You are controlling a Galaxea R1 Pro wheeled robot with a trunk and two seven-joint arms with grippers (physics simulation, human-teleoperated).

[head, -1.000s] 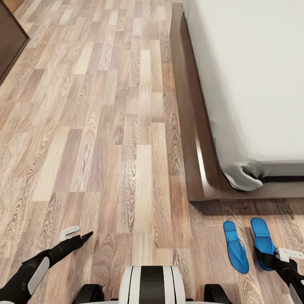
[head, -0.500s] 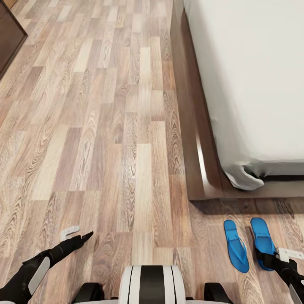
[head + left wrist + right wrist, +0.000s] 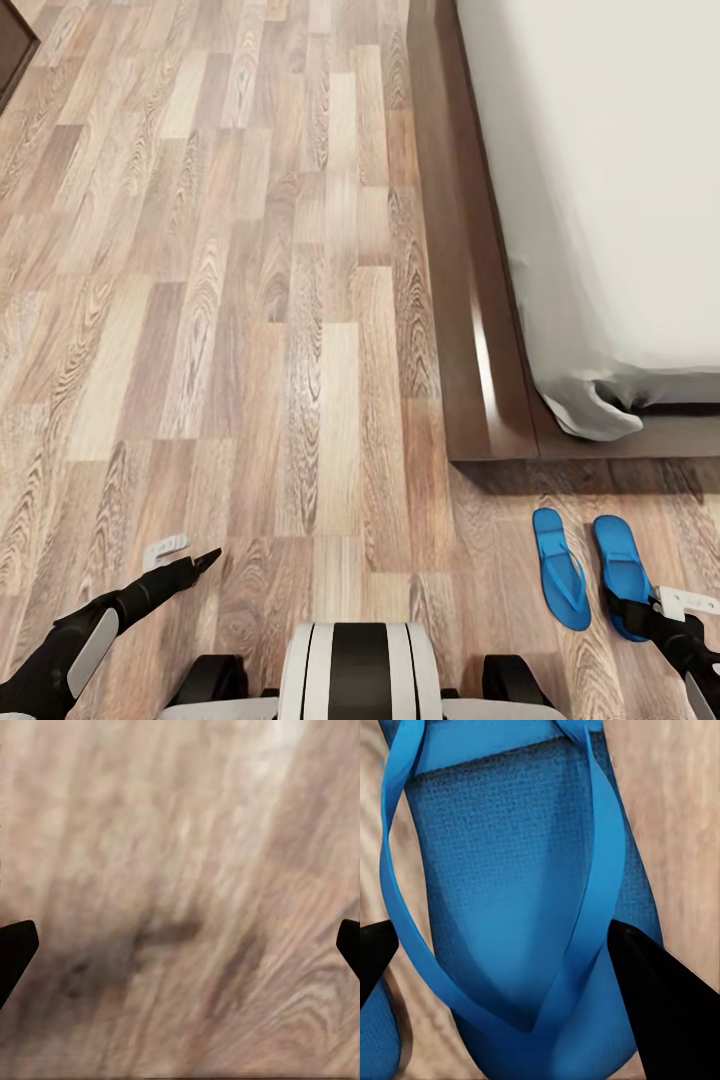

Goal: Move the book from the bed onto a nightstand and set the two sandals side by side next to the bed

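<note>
I see the two sandals just past the foot corner of the bed (image 3: 480, 380), the left one on the wood floor and the right one held in my right gripper. Both are bright blue flat flip-flops with thin thong straps, side by side and roughly parallel, close together but not touching. The left sandal (image 3: 562, 568) lies fully in the open; the right sandal (image 3: 620, 565) is partly covered at its near end by my right gripper (image 3: 650, 608). Through the right wrist camera I look straight down on that sandal (image 3: 517, 907): a woven-textured blue footbed with the two straps meeting in a V, and my right gripper's dark fingertips (image 3: 660, 997) are partly closed against the outer sides of the straps, holding it. A sliver of the other sandal (image 3: 375, 1035) shows beside it.

My left gripper (image 3: 185, 558) hangs low over bare floor, well away from the sandals. In its wrist camera its dark fingertips (image 3: 15, 952) sit at opposite edges with blurred planks between, so it is spread and holding nothing.

The floor is mixed tan and brown laminate planks. The bed has a dark brown wooden frame and an off-white mattress (image 3: 610, 180), with a fold of sheet bunched at the corner. A dark cabinet (image 3: 12, 45) edge shows at the far left.
</note>
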